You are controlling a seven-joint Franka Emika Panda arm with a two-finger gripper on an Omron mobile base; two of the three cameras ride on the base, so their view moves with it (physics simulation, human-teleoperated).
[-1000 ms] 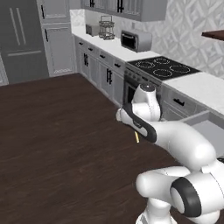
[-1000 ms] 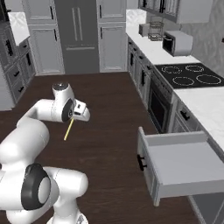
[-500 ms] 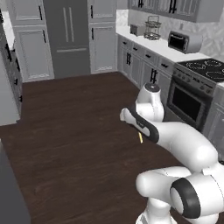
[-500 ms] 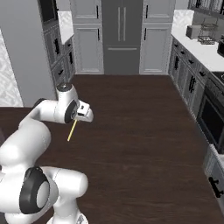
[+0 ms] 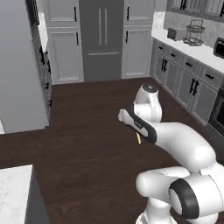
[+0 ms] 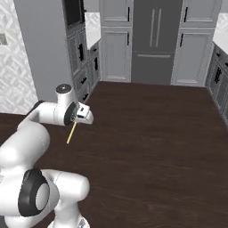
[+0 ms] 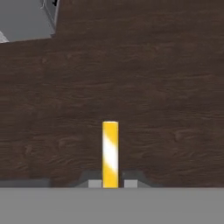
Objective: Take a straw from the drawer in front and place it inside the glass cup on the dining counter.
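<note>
The gripper (image 7: 110,183) was closed on the straw (image 7: 110,153), with one finger pad against each side of its upper end. In the hand view the straw stood straight up from between the fingertips (image 7: 94,183), yellow with a pale glossy streak along its length, and its free end pointed out over the dark wood floor (image 7: 131,78).

In the left base view the straw (image 5: 138,138) hung as a short yellow sliver below the hand, partly hidden by the forearm. In the right base view the gripper (image 6: 76,122) was held out in front of the robot's white body, and the straw (image 6: 71,133) slanted downward and slightly to the left from it, clear of the floor (image 6: 147,147).

A corner of the white marble dining counter (image 5: 13,192) lay at the lower left of the left base view, well apart from the hand. Grey cabinets (image 5: 192,87) ran along the right-hand wall in that view, and a tall grey refrigerator (image 6: 153,42) stood at the far end of the room.
</note>
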